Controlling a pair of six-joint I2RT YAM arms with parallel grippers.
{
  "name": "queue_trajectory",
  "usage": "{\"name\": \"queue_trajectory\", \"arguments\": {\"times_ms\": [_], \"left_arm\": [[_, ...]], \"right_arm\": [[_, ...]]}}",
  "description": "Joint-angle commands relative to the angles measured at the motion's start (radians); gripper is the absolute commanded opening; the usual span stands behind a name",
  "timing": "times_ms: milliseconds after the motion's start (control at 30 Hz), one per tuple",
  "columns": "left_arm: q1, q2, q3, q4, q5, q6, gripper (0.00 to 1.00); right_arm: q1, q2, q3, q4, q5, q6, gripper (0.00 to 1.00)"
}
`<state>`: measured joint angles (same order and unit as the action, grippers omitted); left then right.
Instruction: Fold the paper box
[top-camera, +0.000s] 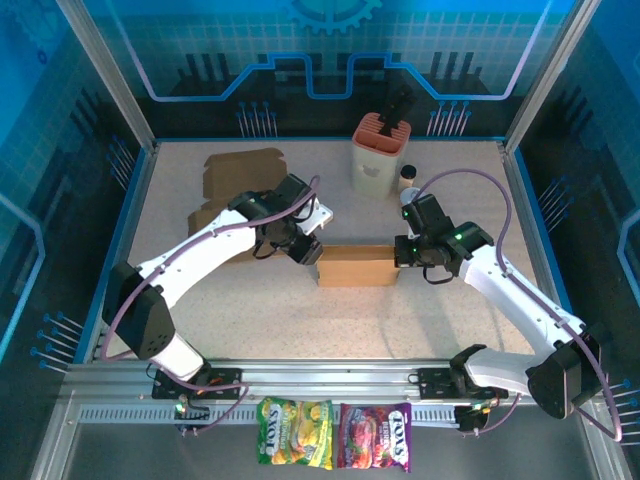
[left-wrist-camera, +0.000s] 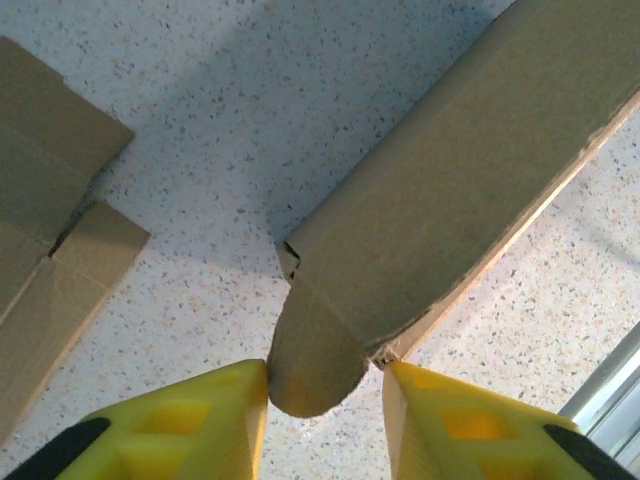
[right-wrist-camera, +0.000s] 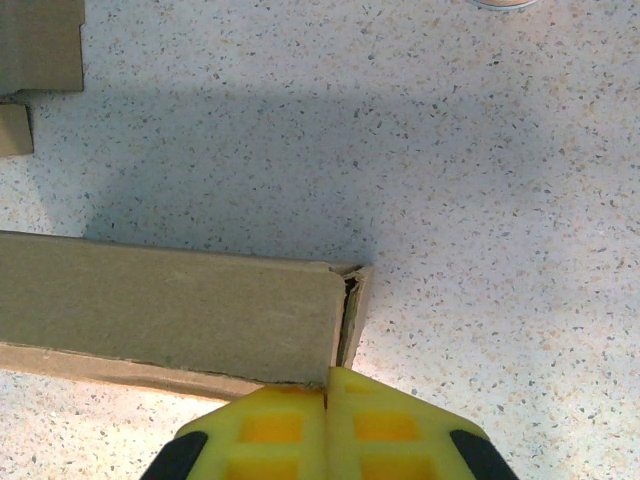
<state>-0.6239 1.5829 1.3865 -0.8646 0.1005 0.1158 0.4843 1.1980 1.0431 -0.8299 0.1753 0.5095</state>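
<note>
Your left gripper (left-wrist-camera: 325, 385) stands parted around a rounded cardboard tab (left-wrist-camera: 312, 360); your right gripper (right-wrist-camera: 327, 385), clenched, meets the corner of the brown paper box (top-camera: 357, 266), mid-frame overhead on the speckled tabletop (top-camera: 450, 190). Bottom edge: glossy yellow FOX'S bag (top-camera: 295, 432), purple FOX'S bag (top-camera: 375, 436)

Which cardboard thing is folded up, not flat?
The box in the middle, between the two arms; it has raised walls. The other cardboard, back left, lies flat.
</note>
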Motion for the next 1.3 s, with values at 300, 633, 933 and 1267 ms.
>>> {"name": "queue_trajectory", "arguments": {"times_ms": [300,633,933,1267], "left_arm": [[0.001,0.018,0.045,0.003,0.001,0.011,0.2],[-0.003,0.017,0.048,0.004,-0.002,-0.007,0.12],[-0.015,0.049,0.1,-0.019,0.034,-0.19,0.05],[-0.02,0.071,0.138,-0.056,0.062,-0.435,0.02]], "right_arm": [[-0.003,0.003,0.023,-0.026,-0.022,0.007,0.0],[-0.004,0.002,0.024,-0.023,-0.025,0.007,0.0],[-0.004,0.015,0.042,-0.028,-0.037,0.012,0.0],[-0.004,0.034,0.07,-0.04,-0.05,0.013,0.0]]}}
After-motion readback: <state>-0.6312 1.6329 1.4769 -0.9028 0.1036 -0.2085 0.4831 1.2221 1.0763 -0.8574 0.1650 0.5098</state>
